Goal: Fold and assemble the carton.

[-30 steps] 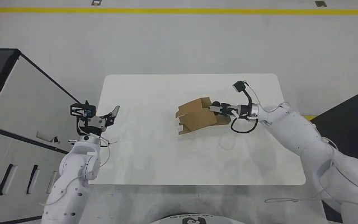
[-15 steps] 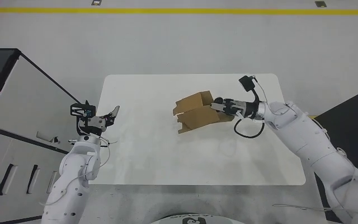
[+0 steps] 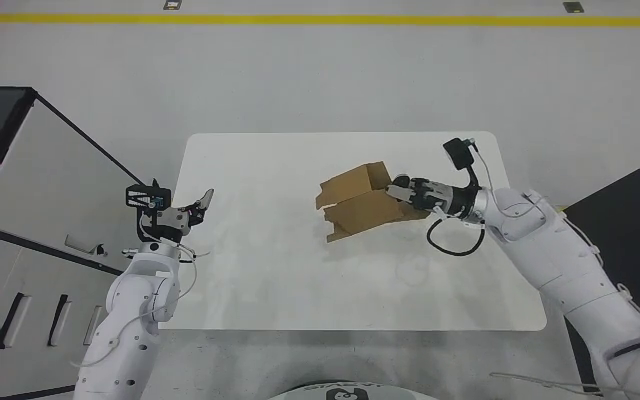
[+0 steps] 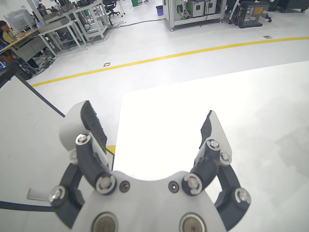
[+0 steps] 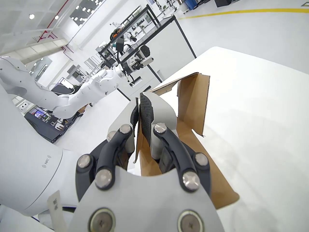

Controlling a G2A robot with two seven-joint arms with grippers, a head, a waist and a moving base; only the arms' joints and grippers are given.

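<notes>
Mid-fold, with right jaws clenched on a flap of the half-open carton (image 3: 358, 198) right of the table's (image 3: 300, 290) centre, left jaws released and empty by the left edge; next, probably squaring walls, calling for that second grip

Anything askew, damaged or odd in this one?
The carton is skewed to the edges of the table, half-open, flaps splayed, one panel pinched in the right gripper. That fits mid-assembly; no tear or spill shows.
</notes>
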